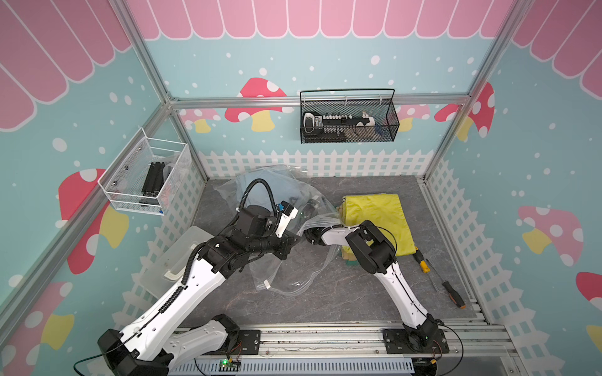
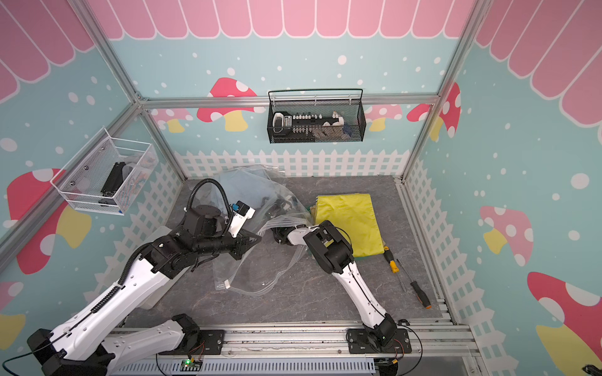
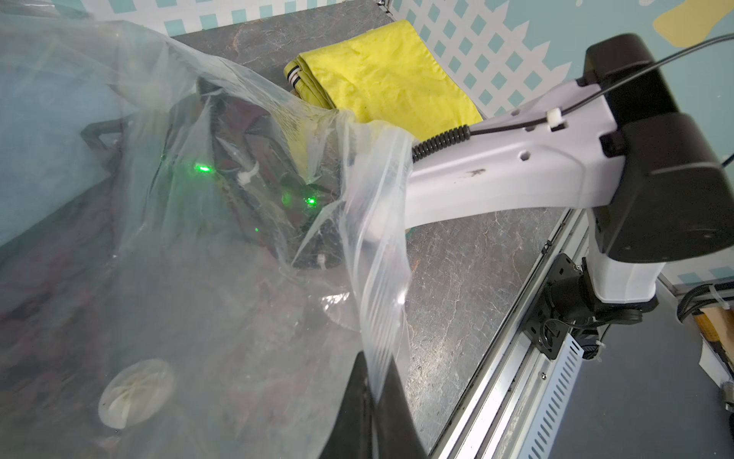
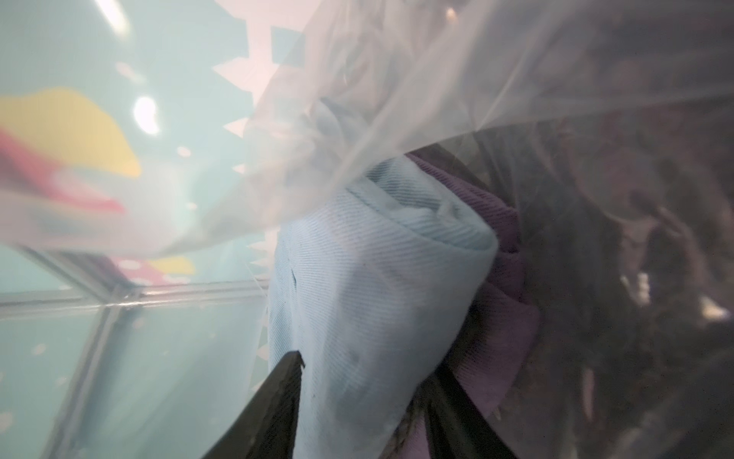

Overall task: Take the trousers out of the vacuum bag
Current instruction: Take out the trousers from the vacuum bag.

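Observation:
The vacuum bag [image 1: 293, 260] [image 3: 198, 278] lies crumpled at the table's middle and back left. My left gripper [image 3: 375, 369] [image 1: 297, 240] is shut on its ridged zip edge and holds the mouth up. The right arm reaches in through the mouth. Inside, my right gripper [image 4: 361, 369] has its fingers on either side of the folded light blue trousers [image 4: 377, 278] [image 1: 257, 188], pressing the cloth. The purple trousers [image 4: 508, 318] lie against the blue ones. Outside the bag, the yellow trousers [image 1: 378, 218] [image 3: 385, 79] lie folded at the right, with other cloth edges under them.
Two screwdrivers [image 1: 422, 260] [image 1: 452, 294] lie near the table's right edge. A translucent hard box [image 1: 176, 260] sits at the left, under the left arm. A white wire basket [image 1: 146, 175] hangs on the left wall, a black one [image 1: 348, 120] on the back wall.

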Tool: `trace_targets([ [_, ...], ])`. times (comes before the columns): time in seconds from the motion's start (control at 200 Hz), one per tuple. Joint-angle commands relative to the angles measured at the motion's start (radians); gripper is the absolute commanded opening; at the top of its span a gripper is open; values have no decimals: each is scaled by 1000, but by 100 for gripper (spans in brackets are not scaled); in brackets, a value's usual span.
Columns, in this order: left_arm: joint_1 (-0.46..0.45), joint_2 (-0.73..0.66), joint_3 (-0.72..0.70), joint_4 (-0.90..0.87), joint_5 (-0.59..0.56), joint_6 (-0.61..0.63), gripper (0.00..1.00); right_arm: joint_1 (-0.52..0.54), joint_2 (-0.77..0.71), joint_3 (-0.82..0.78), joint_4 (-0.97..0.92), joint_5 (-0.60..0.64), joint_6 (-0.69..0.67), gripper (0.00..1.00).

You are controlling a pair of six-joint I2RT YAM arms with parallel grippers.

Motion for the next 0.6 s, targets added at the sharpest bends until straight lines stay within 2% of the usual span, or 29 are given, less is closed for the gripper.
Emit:
trace_targets([
  [0.0, 7, -7, -6, 10, 36, 7, 0, -25, 34, 27, -22, -7, 99, 50],
  [0.13, 11, -1, -6, 12, 43, 7, 0, -28, 44, 45, -34, -22, 103, 42],
  [0.235, 11, 4, -8, 11, 50, 7, 0, -30, 51, 73, -38, -52, 76, 25],
  [0.37, 14, 8, -8, 11, 55, 8, 0, -29, 35, 80, -35, -82, 27, 11],
  [0.595, 21, 9, -7, 12, 60, 8, 0, -26, 6, 59, 33, -153, -26, 3],
])
